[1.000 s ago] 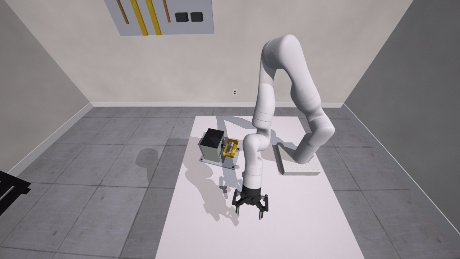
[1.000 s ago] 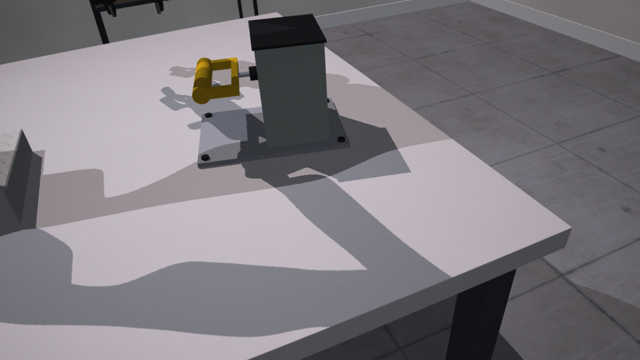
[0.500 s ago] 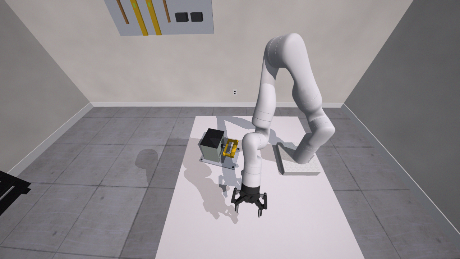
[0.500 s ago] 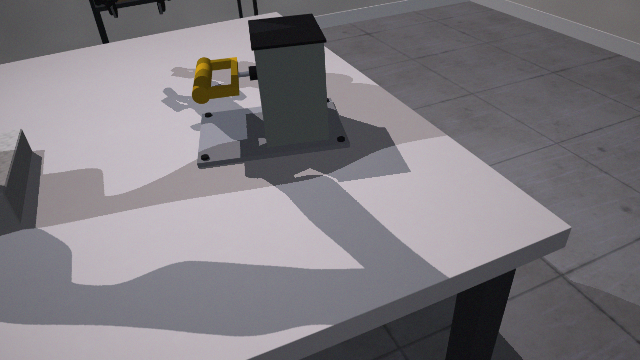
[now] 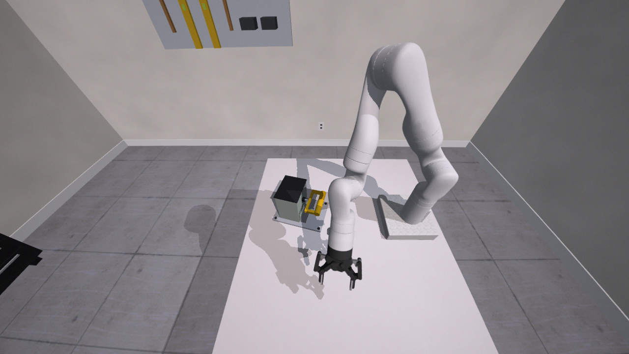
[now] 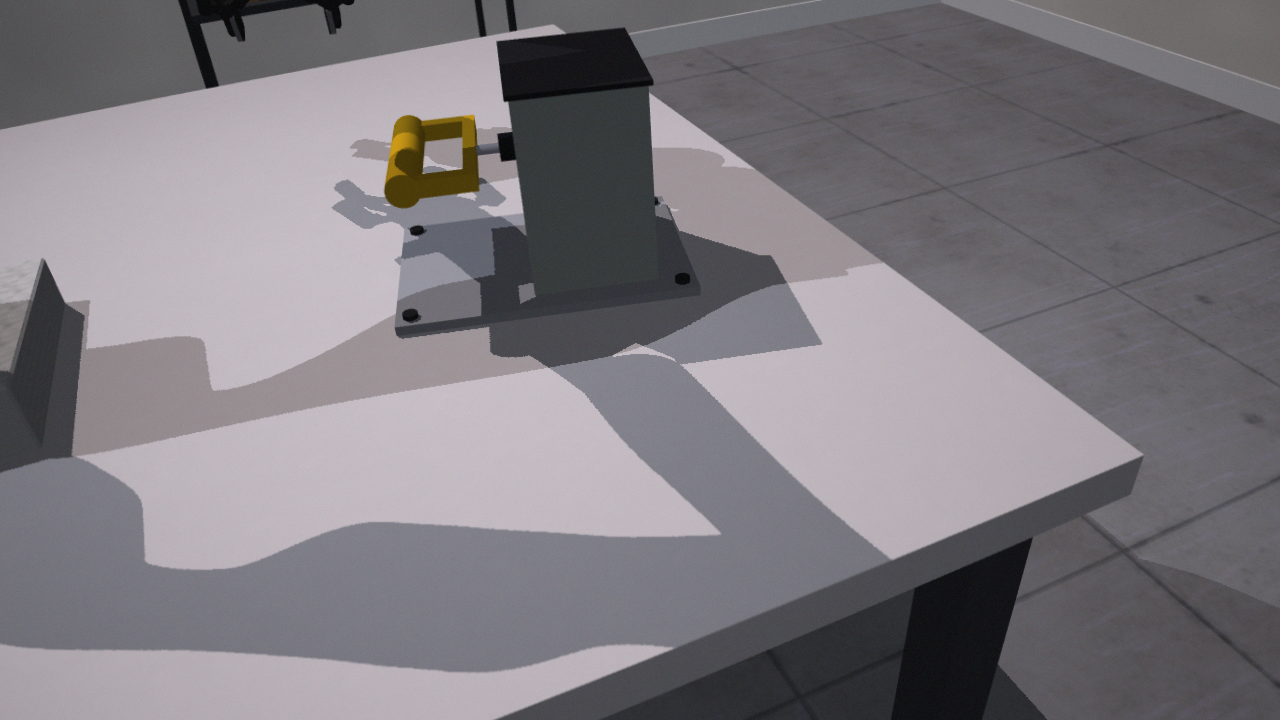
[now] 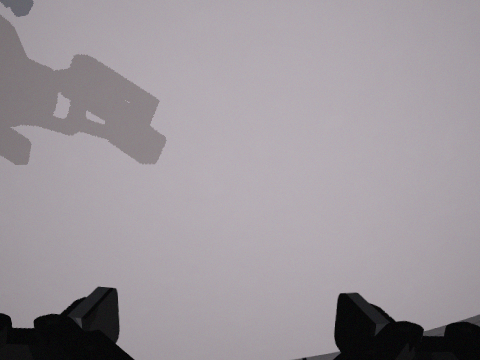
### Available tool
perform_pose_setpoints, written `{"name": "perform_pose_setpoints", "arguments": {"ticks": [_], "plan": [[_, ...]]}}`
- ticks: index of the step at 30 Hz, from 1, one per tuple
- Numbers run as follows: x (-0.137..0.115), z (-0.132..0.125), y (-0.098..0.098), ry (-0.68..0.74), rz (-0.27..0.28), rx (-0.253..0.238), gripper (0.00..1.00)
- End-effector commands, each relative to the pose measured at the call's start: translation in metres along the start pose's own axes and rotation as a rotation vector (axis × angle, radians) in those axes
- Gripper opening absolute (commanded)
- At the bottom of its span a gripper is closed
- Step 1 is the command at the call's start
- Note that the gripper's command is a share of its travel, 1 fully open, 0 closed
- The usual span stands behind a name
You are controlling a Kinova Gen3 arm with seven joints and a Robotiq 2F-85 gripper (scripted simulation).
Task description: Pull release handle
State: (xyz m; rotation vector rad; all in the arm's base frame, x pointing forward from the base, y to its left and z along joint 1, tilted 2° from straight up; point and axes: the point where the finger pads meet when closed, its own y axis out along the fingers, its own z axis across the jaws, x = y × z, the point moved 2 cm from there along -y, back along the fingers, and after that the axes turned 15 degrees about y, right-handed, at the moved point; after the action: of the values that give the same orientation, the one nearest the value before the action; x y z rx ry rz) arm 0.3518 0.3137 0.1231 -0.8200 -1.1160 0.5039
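The yellow release handle [image 5: 317, 203] is a rectangular loop on a short rod. It sticks out of a grey housing box with a black top [image 5: 288, 197], bolted to a grey base plate [image 5: 297, 222]. The exterior view shows the handle [image 6: 422, 159] a short way out from the box [image 6: 581, 161]. My gripper [image 5: 337, 278] points straight down, open and empty, above the white table, well in front of the handle. In the wrist view the fingertips frame bare table with only shadows.
A pale textured block [image 5: 406, 216] lies on the table to the right of the handle, near the arm's base. My forearm [image 5: 342, 211] hangs just to the right of the handle. The table edge [image 6: 984, 528] runs close beside the box.
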Motion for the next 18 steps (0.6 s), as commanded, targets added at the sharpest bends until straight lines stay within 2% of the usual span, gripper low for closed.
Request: {"name": "perform_pose_setpoints", "arguments": {"ticks": [1, 18], "plan": [[0.003, 0.002, 0.0, -0.009, -0.002, 0.0, 1.0], [-0.006, -0.011, -0.01, -0.018, 0.035, -0.014, 1.0]]}}
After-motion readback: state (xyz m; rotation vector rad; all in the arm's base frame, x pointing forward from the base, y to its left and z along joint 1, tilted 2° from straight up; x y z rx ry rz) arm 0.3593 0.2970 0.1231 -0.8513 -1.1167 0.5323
